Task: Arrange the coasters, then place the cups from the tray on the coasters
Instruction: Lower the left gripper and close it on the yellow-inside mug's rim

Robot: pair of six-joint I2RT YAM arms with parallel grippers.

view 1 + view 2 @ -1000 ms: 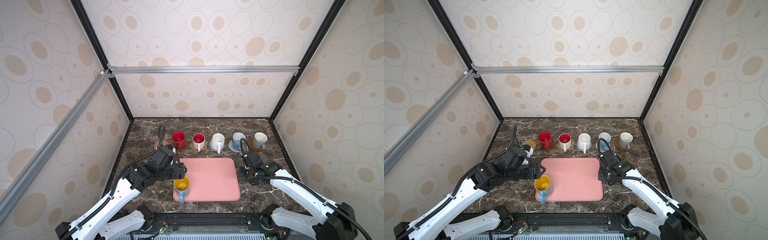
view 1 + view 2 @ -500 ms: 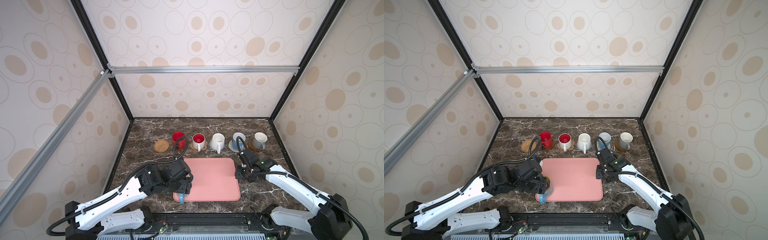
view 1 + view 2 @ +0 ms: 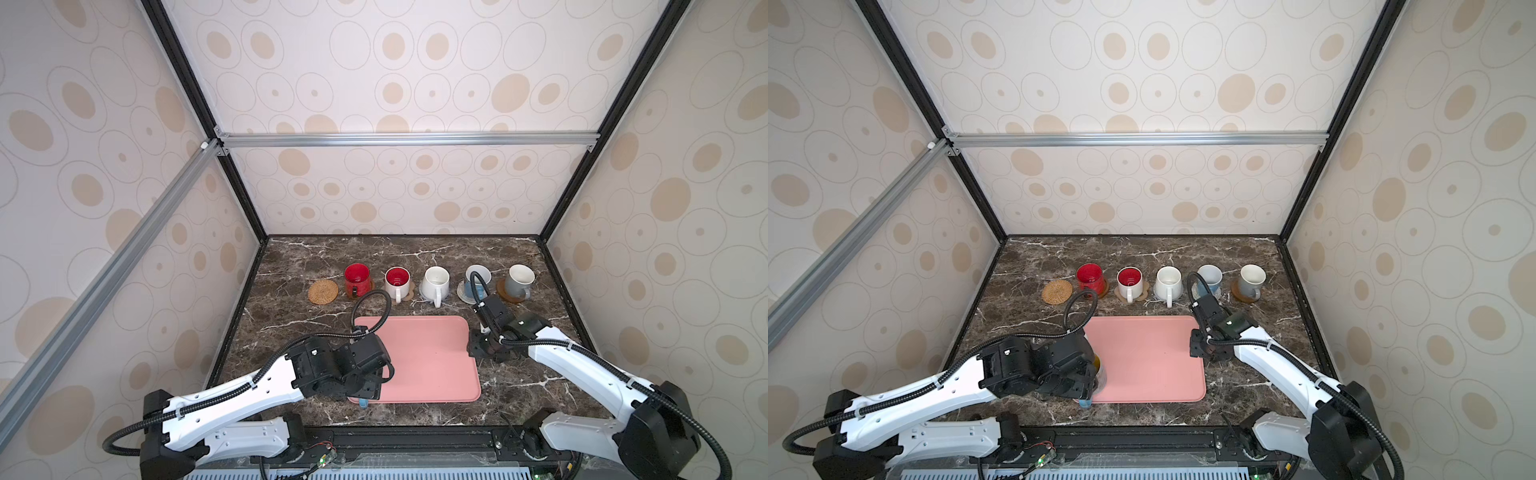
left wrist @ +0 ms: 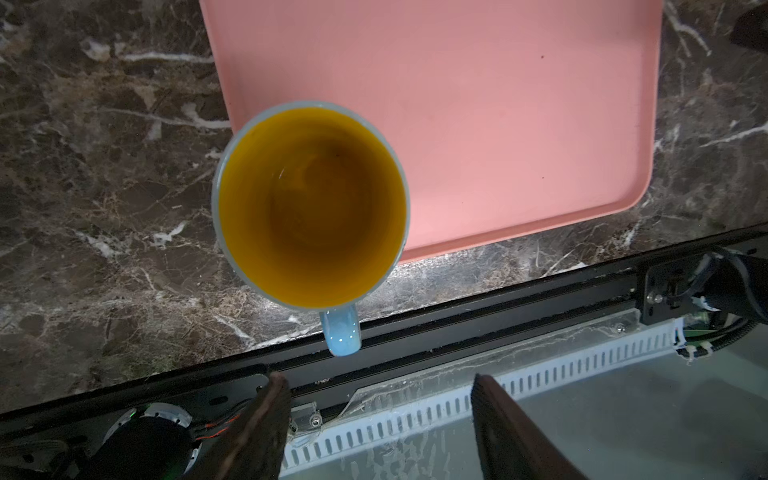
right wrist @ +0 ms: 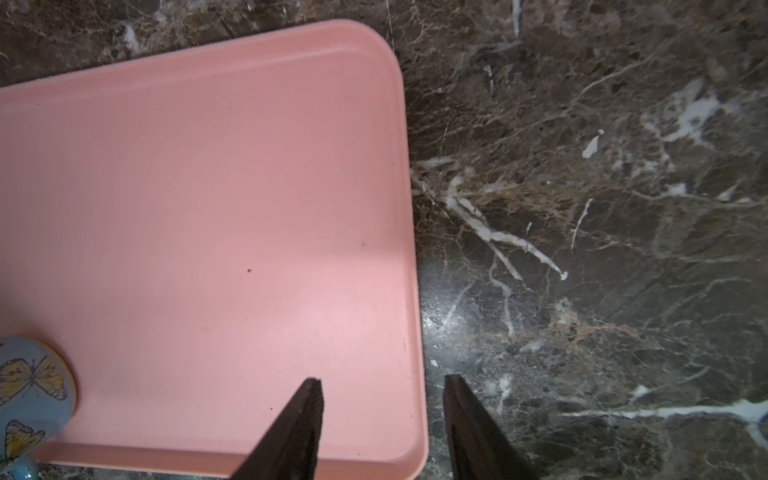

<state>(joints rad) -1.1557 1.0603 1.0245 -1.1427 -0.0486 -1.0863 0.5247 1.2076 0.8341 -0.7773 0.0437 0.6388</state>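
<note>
Wrist views: left gripper [image 4: 379, 384], jaws wide and empty, lines up on the handle of the blue cup [image 4: 309, 203] at a corner of the tray [image 4: 498, 104], likely to grasp it; right gripper [image 5: 383, 382], half-open and empty, straddles the tray's rim, perhaps steadying it.

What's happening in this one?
The left gripper hangs open over the blue cup with the yellow inside, the only cup on the pink tray, at its near left corner; it is not gripped yet. The right gripper is open and empty at the tray's right edge. Five cups stand on coasters in the back row, and a woven round coaster at the row's left end is bare.
</note>
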